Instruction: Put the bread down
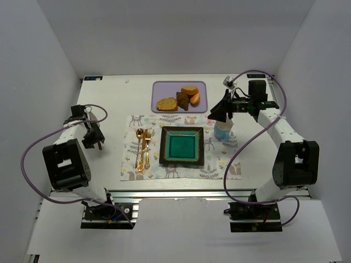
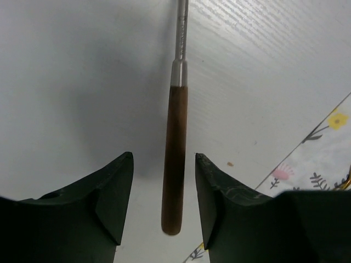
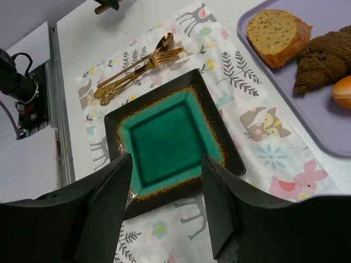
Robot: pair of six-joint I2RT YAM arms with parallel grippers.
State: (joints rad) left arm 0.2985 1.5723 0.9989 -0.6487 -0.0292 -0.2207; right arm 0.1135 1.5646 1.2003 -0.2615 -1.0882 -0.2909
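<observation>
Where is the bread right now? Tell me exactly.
In the top view the bread lies at the left end of the lavender tray, beside the dark brown chunk and beyond the teal plate.

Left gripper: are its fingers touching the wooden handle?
Apart. The left wrist view shows bare table between the wooden handle and each finger of the left gripper.

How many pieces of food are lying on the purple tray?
4. The bread lies at the left, a dark brown chunk in the middle, and two orange pieces at the right, one behind the other. Smaller ones may be hidden.
</observation>
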